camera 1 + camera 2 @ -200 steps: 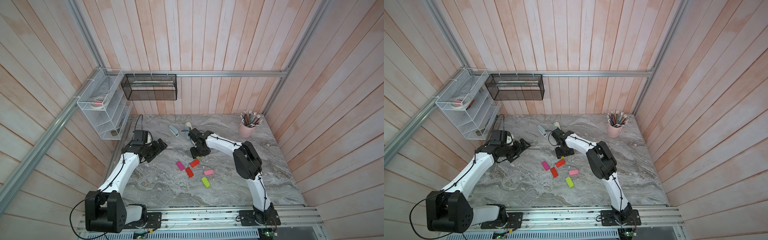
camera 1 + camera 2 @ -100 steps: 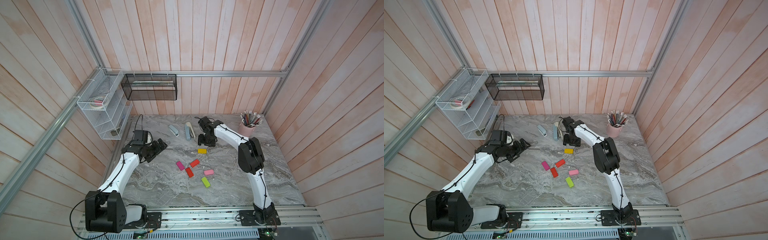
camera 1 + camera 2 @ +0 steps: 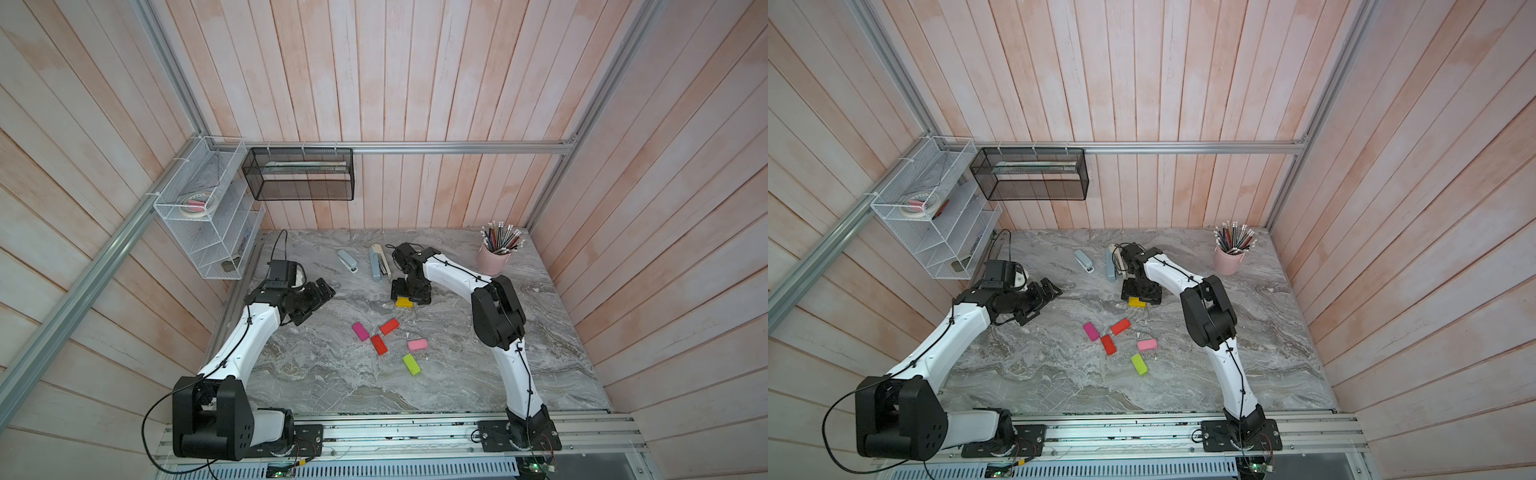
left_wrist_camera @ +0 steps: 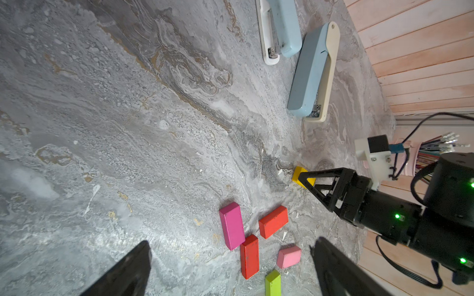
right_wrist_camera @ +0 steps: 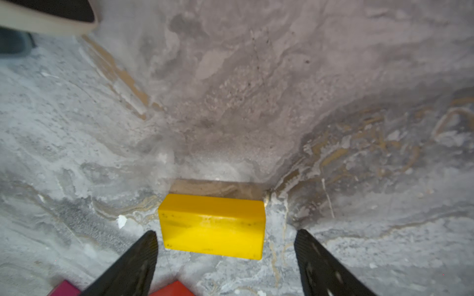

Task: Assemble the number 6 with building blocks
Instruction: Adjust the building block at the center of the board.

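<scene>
Yellow block (image 5: pixel 213 225) lies between the right gripper (image 5: pixel 225 232)'s spread jaws; stapler (image 3: pixel 376 264) and red block (image 3: pixel 389 326) nearby.

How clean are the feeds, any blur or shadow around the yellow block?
Right wrist view: yellow block in focus, soft shadow behind it, beige stapler blurred. Left wrist view: left hand fingers blurred, magenta block crisp. Both top views: even light, no glare on the table.

Walls: pale pink wood planks (image 3: pixel 386 75) on three sides.
Frame: aluminium rails (image 3: pixel 457 147) along the far wall and corners.
Table: grey marble top (image 3: pixel 332 386).
Storage: white wire rack (image 3: pixel 216 245) far left, black mesh basket (image 3: pixel 299 192) beside it.
</scene>
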Robot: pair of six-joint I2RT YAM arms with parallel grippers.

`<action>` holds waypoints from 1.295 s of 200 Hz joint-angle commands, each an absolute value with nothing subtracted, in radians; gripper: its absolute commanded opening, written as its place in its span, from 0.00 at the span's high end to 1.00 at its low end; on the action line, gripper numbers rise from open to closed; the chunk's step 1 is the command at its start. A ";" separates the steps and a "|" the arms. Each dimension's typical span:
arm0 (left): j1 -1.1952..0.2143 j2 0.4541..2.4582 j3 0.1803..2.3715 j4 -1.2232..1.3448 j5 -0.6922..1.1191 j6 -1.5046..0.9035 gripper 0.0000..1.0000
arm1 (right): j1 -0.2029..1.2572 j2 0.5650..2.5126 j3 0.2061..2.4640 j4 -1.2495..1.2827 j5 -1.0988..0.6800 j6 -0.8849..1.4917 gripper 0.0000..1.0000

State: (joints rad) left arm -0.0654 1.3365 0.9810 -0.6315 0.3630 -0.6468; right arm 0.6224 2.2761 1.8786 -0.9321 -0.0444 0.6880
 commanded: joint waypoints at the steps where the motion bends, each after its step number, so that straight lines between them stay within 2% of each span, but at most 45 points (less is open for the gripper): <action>1: -0.060 1.348 1.008 -0.629 0.374 -0.618 0.00 | 0.629 2.305 1.904 -0.951 -0.024 0.704 0.14; 90: -0.057 1.357 1.015 -0.637 0.373 -0.603 0.00 | 0.660 2.390 2.015 -1.035 0.043 0.701 0.21; 129: -0.054 1.351 1.011 -0.638 0.371 -0.603 0.00 | 0.661 2.383 1.992 -1.049 0.073 0.700 0.31; 151: -0.054 1.350 1.008 -0.640 0.371 -0.604 0.00 | 0.660 2.366 1.964 -1.042 0.080 0.693 0.42; 259: -0.054 1.328 0.990 -0.635 0.369 -0.617 0.00 | 0.645 2.312 1.914 -0.964 0.120 0.519 0.43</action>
